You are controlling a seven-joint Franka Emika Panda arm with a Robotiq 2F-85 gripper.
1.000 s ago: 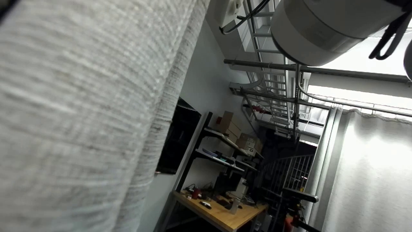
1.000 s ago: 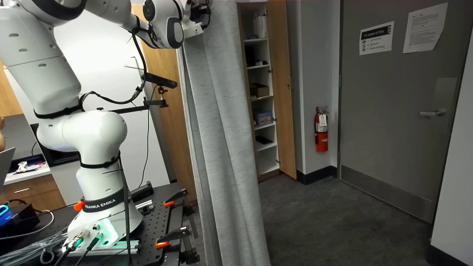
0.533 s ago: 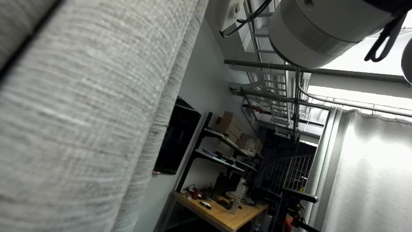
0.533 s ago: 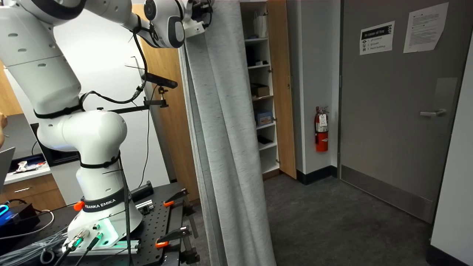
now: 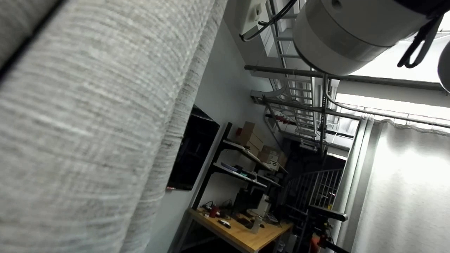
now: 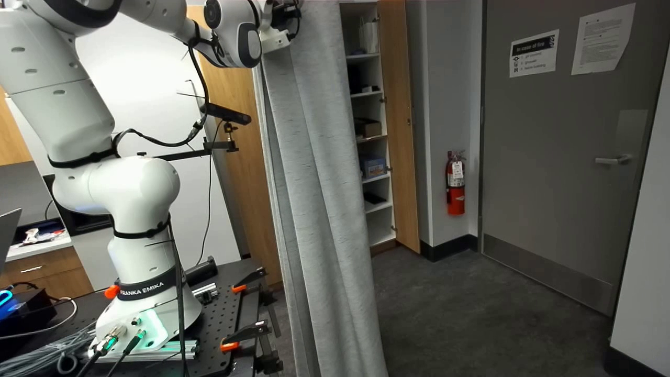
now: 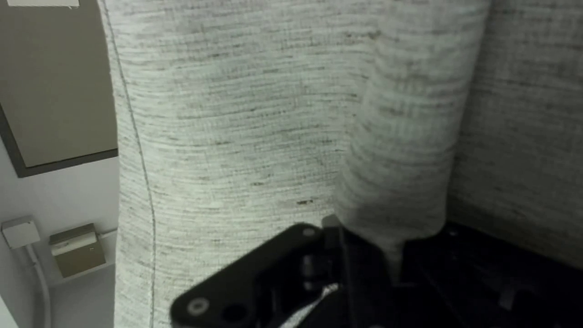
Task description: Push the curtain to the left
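The heather-grey curtain (image 6: 327, 199) hangs in deep vertical folds just beside the robot arm (image 6: 138, 183), covering part of a tall cupboard (image 6: 379, 226) whose wooden door (image 6: 400, 131) stands open. It also fills the left of an exterior view and most of the wrist view. There the gripper (image 7: 392, 239) shows at the bottom, its jaws closed on a fold of the cloth, which narrows between them. The arm's base (image 6: 170, 314) stands on a black perforated tabletop (image 6: 217, 314); two clamps (image 6: 246, 333) with orange tips sit at its edge. Farther out, a red fire extinguisher (image 6: 456, 188) hangs near a grey door (image 6: 555, 173) bearing two paper sheets (image 6: 602, 39).
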